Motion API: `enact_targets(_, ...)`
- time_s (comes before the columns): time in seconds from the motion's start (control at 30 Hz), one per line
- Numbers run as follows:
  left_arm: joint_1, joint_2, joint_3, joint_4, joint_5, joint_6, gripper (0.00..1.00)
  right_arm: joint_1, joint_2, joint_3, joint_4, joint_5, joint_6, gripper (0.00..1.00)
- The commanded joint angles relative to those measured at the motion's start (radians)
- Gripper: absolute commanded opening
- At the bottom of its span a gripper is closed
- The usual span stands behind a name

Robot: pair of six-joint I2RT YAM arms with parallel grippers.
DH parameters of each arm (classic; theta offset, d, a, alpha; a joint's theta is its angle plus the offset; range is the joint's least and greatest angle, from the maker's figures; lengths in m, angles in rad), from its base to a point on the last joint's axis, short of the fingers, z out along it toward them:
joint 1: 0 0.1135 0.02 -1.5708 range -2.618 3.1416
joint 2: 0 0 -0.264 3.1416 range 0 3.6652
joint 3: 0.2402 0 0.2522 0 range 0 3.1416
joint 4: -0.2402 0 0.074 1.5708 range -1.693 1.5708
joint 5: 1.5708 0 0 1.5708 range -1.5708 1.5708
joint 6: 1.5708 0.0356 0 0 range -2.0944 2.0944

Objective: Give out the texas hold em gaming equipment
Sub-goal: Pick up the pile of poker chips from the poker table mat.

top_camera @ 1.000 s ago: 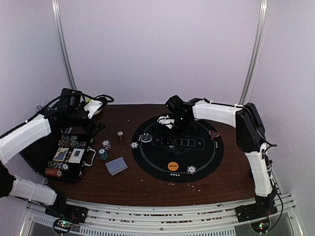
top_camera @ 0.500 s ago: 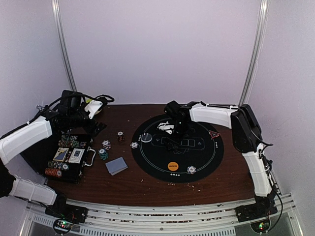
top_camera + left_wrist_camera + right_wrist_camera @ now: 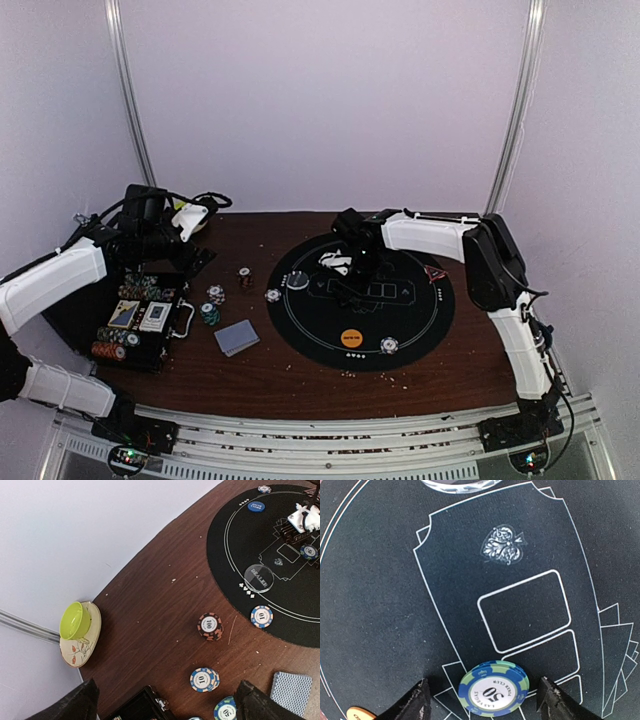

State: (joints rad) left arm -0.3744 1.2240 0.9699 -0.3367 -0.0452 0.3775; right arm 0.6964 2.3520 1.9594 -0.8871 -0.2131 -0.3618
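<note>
Top view, mat: the black round mat (image 3: 425,318) carries an orange button (image 3: 351,337), a clear dealer button (image 3: 298,281) and a striped chip (image 3: 388,345) near its front rim.
Top view, undealt: the card deck (image 3: 237,337) lies whole on the wooden table (image 3: 300,375), between the mat and the open chip case (image 3: 140,330), which has chips in it.
Top view, arms: the right gripper (image 3: 357,268) is low over the mat's middle; the left gripper (image 3: 175,250) hangs by the case's far end.
Left wrist view, hand: the left fingers (image 3: 75,705) are spread wide and hold nothing.
Left wrist view, loose chips: a stack marked 100 (image 3: 210,625), a blue-white stack (image 3: 203,679) and a teal chip (image 3: 226,711) sit on bare wood; a blue button (image 3: 256,506) lies on the mat's far part.
Right wrist view, hand: the right fingers (image 3: 412,705) stand apart on either side of the blue-green 50 chip (image 3: 493,687), clear of its rim; the chip lies flat on the mat beside the printed card boxes.
Progress: judged partway. The buttons and a few chips are out, no cards are dealt, and many chips are left to place.
</note>
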Motion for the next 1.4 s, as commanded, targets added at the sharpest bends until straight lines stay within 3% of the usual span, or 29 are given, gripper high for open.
enact_targets(0.0, 0.002, -0.007, -0.016, 0.057, -0.006, -0.014, 0.98, -0.003, 0.037, 0.021, -0.01, 0.015, 0.019, 0.71)
enact_targets(0.5, 0.002, -0.008, -0.022, 0.067, -0.012, -0.014, 0.98, -0.009, 0.031, 0.015, -0.04, 0.042, 0.009, 0.47)
enact_targets(0.83, 0.002, -0.011, -0.022, 0.07, -0.016, -0.017, 0.98, -0.009, 0.025, 0.025, -0.032, 0.063, 0.02, 0.22)
enact_targets(1.37, 0.002, -0.003, -0.024, 0.071, -0.022, -0.017, 0.98, -0.039, -0.044, 0.039, -0.008, 0.06, 0.026, 0.21)
